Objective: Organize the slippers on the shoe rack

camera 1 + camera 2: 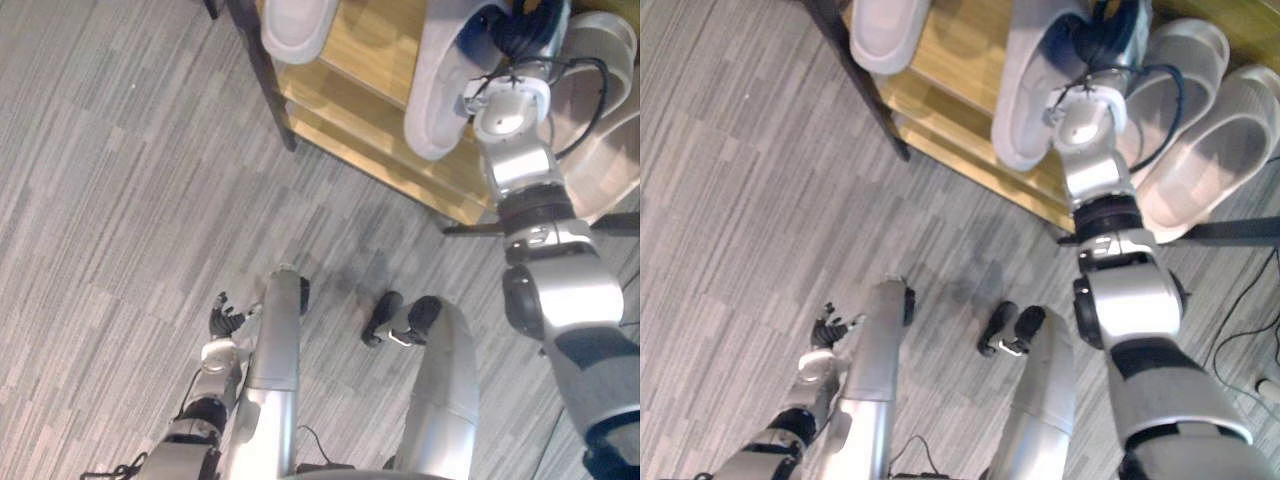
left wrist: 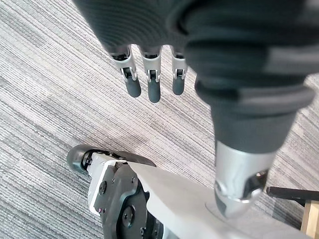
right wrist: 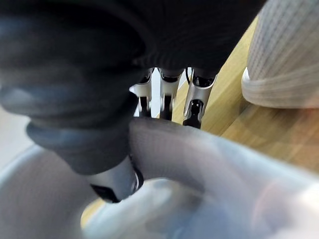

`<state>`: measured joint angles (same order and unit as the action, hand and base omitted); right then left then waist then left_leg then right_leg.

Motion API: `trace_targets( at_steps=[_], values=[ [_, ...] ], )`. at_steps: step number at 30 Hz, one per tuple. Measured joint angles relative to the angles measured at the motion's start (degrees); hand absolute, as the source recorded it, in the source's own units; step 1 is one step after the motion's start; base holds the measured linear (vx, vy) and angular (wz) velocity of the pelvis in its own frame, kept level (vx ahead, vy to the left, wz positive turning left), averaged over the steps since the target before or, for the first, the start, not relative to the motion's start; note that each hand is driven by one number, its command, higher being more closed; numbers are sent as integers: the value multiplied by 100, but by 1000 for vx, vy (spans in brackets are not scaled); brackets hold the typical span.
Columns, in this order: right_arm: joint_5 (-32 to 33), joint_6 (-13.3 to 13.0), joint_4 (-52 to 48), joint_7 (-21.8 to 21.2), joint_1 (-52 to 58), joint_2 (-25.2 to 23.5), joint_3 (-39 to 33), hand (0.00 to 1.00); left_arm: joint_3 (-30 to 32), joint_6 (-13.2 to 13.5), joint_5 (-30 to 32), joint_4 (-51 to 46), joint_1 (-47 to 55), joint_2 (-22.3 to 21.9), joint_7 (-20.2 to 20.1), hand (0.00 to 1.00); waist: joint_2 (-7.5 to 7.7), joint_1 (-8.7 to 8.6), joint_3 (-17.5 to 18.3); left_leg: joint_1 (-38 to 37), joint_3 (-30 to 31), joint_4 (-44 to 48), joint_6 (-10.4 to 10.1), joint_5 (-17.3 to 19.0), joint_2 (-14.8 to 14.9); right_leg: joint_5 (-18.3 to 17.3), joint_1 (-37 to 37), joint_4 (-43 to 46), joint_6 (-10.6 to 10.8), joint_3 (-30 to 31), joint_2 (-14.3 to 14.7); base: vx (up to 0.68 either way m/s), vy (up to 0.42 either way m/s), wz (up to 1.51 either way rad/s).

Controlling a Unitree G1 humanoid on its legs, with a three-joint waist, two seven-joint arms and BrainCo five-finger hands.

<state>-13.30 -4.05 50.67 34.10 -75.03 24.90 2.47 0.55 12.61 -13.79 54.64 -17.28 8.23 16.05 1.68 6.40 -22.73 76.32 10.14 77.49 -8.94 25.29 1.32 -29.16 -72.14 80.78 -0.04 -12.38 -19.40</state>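
right hand [image 3: 169,97]: curled round the band of a grey slipper [image 1: 1030,90] laid on the shoe rack [image 1: 940,95] | other slippers [image 1: 1185,150]: set beside it on the rack | left hand [image 2: 152,82]: held with fingers relaxed, well apart from the rack

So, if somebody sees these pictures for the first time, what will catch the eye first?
The right hand, up at the wooden shoe rack at the top, with fingers and thumb curled round the strap of a pale grey slipper. More pale slippers lie on either side of it. Low at the left, the left hand hangs open above the grey carpet.
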Motion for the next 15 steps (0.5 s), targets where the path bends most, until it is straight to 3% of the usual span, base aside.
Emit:
trace_targets(
  at_steps=[8,15],
  values=[
    [470,-3,-6,-119,-4,-40,-6,0,3,0,-183,18,1,-7,7,0,-1,2,0,-36,-10,-123,-39,-59,38,38,1,-87,-62,-16,34,4,2,-1],
    [805,-101,-10,-321,-4,-358,-15,0,77,9,-272,83,2,-8,28,0,-4,-5,4,-62,-17,-128,-56,-67,119,65,1,-100,-104,-17,107,7,7,-4]
  ],
)
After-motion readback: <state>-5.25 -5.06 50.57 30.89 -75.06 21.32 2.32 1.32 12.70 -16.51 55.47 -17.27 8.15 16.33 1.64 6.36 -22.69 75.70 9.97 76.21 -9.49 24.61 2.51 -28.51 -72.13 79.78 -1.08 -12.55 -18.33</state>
